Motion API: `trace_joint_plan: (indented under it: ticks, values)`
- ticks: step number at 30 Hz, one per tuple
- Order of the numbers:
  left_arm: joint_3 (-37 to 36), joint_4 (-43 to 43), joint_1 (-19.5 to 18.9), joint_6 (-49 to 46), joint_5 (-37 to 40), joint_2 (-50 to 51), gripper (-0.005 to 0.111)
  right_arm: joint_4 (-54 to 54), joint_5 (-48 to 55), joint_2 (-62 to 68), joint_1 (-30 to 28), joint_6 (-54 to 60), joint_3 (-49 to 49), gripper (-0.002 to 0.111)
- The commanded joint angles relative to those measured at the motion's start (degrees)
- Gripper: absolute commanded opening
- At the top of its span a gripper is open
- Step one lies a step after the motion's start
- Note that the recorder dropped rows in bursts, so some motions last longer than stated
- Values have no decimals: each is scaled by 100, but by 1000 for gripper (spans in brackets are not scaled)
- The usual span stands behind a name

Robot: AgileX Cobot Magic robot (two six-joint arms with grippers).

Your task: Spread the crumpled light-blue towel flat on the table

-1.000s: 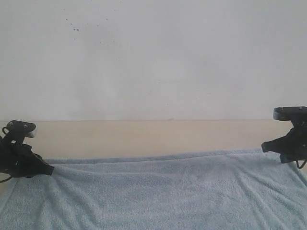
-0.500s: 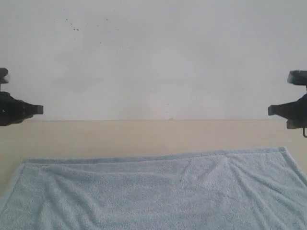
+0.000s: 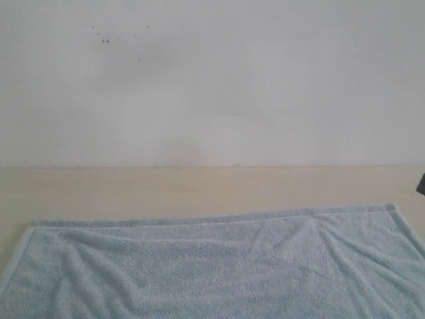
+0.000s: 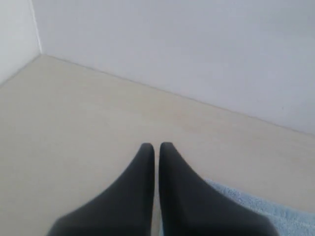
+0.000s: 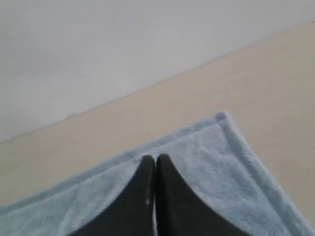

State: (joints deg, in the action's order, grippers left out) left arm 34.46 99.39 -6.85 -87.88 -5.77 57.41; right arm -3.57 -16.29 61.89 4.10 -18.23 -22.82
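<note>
The light-blue towel [image 3: 212, 266] lies spread across the beige table [image 3: 199, 189], with shallow wrinkles and its far hemmed edge straight. Neither gripper touches it. My left gripper [image 4: 156, 146] is shut on nothing and hangs over bare table, with a towel corner [image 4: 261, 209] just beside it. My right gripper [image 5: 155, 158] is also shut and empty, above the towel [image 5: 211, 162] near its far right corner [image 5: 224, 117]. In the exterior view only a dark sliver of the right arm [image 3: 422, 185] shows at the edge. The left arm is out of that view.
A white speckled wall [image 3: 212, 80] rises behind the table. A strip of bare table [image 3: 133, 193] runs between wall and towel. In the left wrist view a side wall [image 4: 17, 34] meets the back wall at a corner.
Both grippers rose from the towel's far corners and moved outward, leaving the exterior view. The towel's far edge now lies flat on the table.
</note>
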Motion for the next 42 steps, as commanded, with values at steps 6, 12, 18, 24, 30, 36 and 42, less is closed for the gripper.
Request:
trace_joint_plan:
  ticks: [6,12,18,24,30,36,42]
  values:
    - [-1513,56,199,-87,108,-3340,4,586,926,-3158,1038,782,608,0]
    - [-2097,56,277,-64,280,-4425,4,540,1419,-5084,1038,758,1025,0]
    - [-2480,56,292,-89,265,-4728,4,540,2642,-6144,1038,281,1037,0]
    - [-3317,56,596,481,270,-4728,4,1555,2925,-5854,1038,236,1731,0]
    - [-3446,56,741,641,127,-4752,4,1947,2435,-5466,1038,211,2282,0]
    - [-3446,56,741,230,484,-5047,4,1977,2609,-5464,1038,802,2282,0]
    - [-3446,56,752,-499,1374,-5471,4,1886,2691,-5464,1038,1245,2282,0]
